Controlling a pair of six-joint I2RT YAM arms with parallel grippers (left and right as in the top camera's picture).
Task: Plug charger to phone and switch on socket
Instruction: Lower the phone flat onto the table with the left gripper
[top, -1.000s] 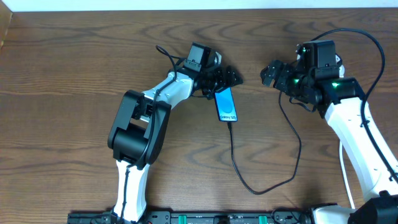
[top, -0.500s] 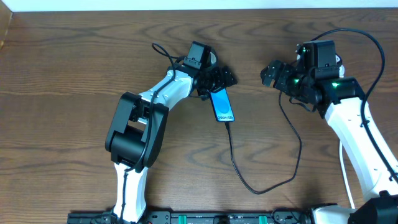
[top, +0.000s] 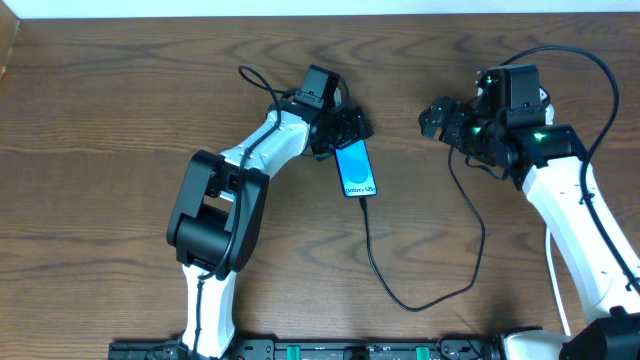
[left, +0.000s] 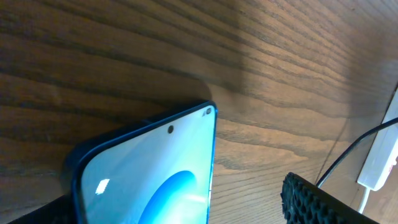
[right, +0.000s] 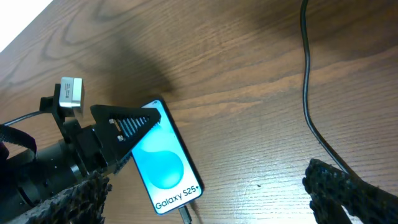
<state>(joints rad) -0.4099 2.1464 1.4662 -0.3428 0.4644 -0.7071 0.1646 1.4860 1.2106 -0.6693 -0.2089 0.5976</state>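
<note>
The left gripper (top: 352, 130) stands with its jaws spread wide over the top end of the phone (top: 358, 170); the left wrist view shows bare wood between the phone's edge and the textured finger (left: 311, 202) at 4 o'clock in that view, so nothing is clamped; whether the other finger touches the phone cannot be told. The phone lies screen-up on the wooden table (top: 120, 120), at 6 o'clock from that gripper in the overhead view, its blue display lit. The charger (top: 372, 250) meets the phone's lower edge with its plug tip; the black cable runs toward 6 o'clock, loops round toward 3 o'clock, then climbs toward 12 o'clock and passes under the right gripper (top: 432, 120). That gripper, well apart at 3 o'clock from the phone, has its jaws fully spread and holds nothing; its dark fingers (right: 345, 190) frame the table, the phone and the left gripper in the right wrist view. A white block (left: 379, 162) shows at the 3 o'clock edge of the left wrist view, beside the cable; whether it is plug or socket cannot be told.
</note>
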